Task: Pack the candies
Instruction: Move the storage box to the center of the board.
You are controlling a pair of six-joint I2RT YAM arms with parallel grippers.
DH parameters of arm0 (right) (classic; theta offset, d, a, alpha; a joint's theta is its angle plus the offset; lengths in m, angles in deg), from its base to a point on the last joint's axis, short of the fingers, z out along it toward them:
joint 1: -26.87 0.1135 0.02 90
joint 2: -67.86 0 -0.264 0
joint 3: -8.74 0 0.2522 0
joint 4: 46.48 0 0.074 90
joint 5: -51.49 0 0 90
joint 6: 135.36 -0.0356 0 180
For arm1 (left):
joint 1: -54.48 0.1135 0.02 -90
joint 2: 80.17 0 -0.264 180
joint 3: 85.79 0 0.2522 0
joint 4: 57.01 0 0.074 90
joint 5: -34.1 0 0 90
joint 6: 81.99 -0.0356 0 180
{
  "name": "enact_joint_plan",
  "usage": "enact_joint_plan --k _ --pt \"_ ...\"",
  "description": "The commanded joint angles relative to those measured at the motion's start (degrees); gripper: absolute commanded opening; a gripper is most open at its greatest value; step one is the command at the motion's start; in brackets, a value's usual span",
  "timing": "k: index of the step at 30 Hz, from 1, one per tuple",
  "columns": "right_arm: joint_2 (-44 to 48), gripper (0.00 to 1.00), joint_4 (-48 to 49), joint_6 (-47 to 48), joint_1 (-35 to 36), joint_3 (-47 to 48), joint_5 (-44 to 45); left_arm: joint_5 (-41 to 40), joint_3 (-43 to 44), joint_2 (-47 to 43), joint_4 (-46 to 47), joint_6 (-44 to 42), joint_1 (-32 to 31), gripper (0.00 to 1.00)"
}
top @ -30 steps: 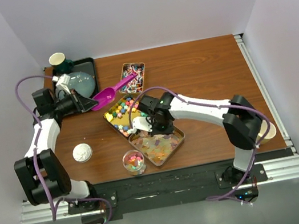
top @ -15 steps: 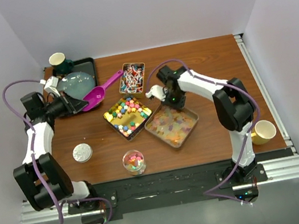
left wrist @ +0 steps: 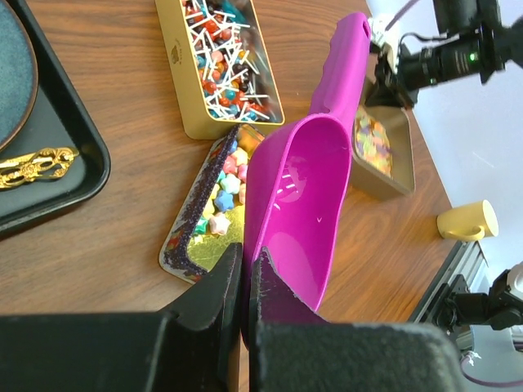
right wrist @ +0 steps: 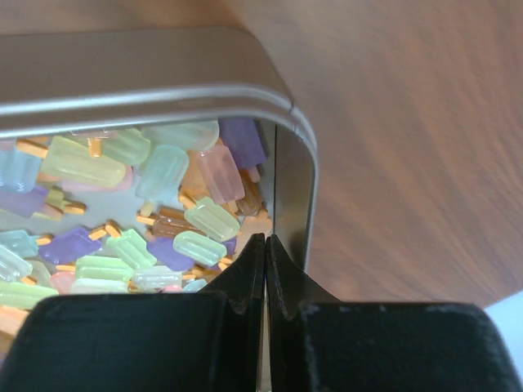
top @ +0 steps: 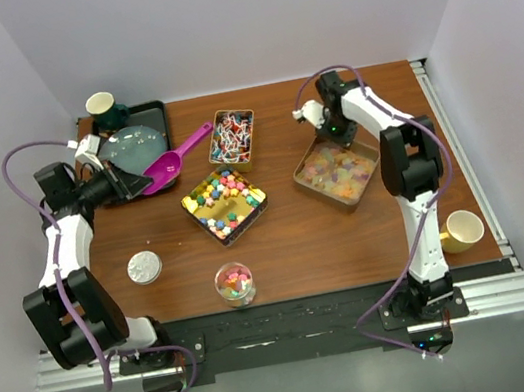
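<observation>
Moved: the right hand [top: 323, 137] and the silver tin [top: 375, 158] it grips now sit towards the far right of the worktop [top: 302, 250]. A moment ago they were near the middle. The left arm and its scoop have barely shifted.
Right hand: in the right wrist view the hand [right wrist: 265, 245] has its fingers pinched almost together on the tin's wall [right wrist: 147, 82] near a rounded corner. One finger is inside the tin and one outside.
Popsicle-shaped candies [right wrist: 163, 175]: pale green, purple, pink and blue pieces on orange sticks, filling the silver tin [top: 337, 171].
Left hand: at the far left [top: 138, 182], clamped tight [left wrist: 245, 261] on the front lip of a purple scoop [left wrist: 302, 204]. The scoop is held above the worktop, empty, with its handle pointing away from the hand.
Star-shaped candies [top: 227, 197]: bright mixed colours in a gold tin [top: 186, 205] mid-worktop, just beyond the scoop in the left wrist view.
Lollipops [left wrist: 229, 73]: red, white and blue, in a second gold tin [top: 213, 144] behind the star tin.
Jar [top: 237, 300]: clear, near the front edge, with a few coloured candies inside.
Lid [top: 144, 268]: round and silver, lying to the left of the jar.
</observation>
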Motion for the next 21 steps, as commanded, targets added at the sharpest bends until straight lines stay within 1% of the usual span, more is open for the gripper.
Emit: enact_joint_plan --k 1,2,3,4,5,6,7,8,10,11,13,14,15,16,17,18,20,21 --pt "-0.5 0.00 -4.4 2.1 -2.3 10.8 -0.5 0.8 -1.2 -2.5 1.0 -1.0 0.6 0.00" --pt "0.1 0.00 -5.1 1.1 -2.3 12.3 -2.4 0.8 -1.3 -2.7 0.8 -1.2 0.7 0.00" --pt "2.4 0.00 -6.6 0.4 -2.2 13.7 -8.4 0.7 -1.5 -2.9 0.5 -1.4 0.7 0.00" --pt "3.5 0.00 -7.3 -0.2 -1.9 16.2 -11.3 0.7 -1.7 -3.3 0.4 -1.6 1.0 0.00" --pt "4.7 0.10 -7.8 -2.0 -1.5 17.0 -14.3 0.5 -1.9 -3.6 0.4 -1.5 1.1 0.00" --pt "5.9 0.34 -8.0 -3.2 0.0 17.6 -17.7 0.5 -2.2 -3.8 0.5 -1.5 1.2 0.00" --pt "8.0 0.45 -7.2 -5.0 1.1 17.8 -18.2 0.3 -2.3 -4.0 0.7 -1.3 1.7 0.00" --pt "9.0 0.61 -5.1 -9.6 3.4 17.5 -18.4 0.2 -2.7 -4.2 0.9 -1.1 1.8 0.00" --pt "10.9 0.68 -2.7 -14.1 6.0 15.7 -18.7 -0.2 -3.0 -4.6 1.2 -0.6 2.6 0.00" --pt "11.1 0.73 -0.3 -19.1 8.4 15.0 -18.2 -0.3 -3.1 -4.6 1.4 -0.4 2.8 0.00" --pt "9.7 0.79 1.5 -24.7 10.5 14.7 -17.2 -0.1 -3.3 -4.8 1.6 -0.1 3.5 0.00" --pt "8.7 0.84 1.9 -31.0 11.8 15.4 -16.9 -0.1 -3.3 -5.0 1.5 -0.1 3.6 0.00" --pt "7.0 0.85 1.7 -34.5 12.2 16.6 -16.8 -0.1 -3.3 -5.0 1.5 0.0 3.9 0.00" --pt "5.3 0.86 1.4 -41.8 12.2 19.5 -16.7 0.0 -3.3 -5.5 1.2 -0.1 4.2 0.00" --pt "2.7 0.89 2.1 -44.4 12.4 20.3 -16.0 0.0 -3.3 -5.6 1.0 -0.1 4.4 0.00" --pt "2.2 0.91 3.0 -45.8 12.7 20.4 -14.9 -0.1 -3.5 -5.7 0.9 -0.1 4.8 0.00" --pt "-0.1 0.92 4.4 -47.2 14.2 21.3 -10.5 -0.2 -4.5 -6.5 1.6 0.4 5.2 0.00" --pt "-1.0 0.91 4.5 -47.6 14.4 22.3 -10.4 -0.1 -5.0 -6.9 2.1 1.2 5.5 0.00"
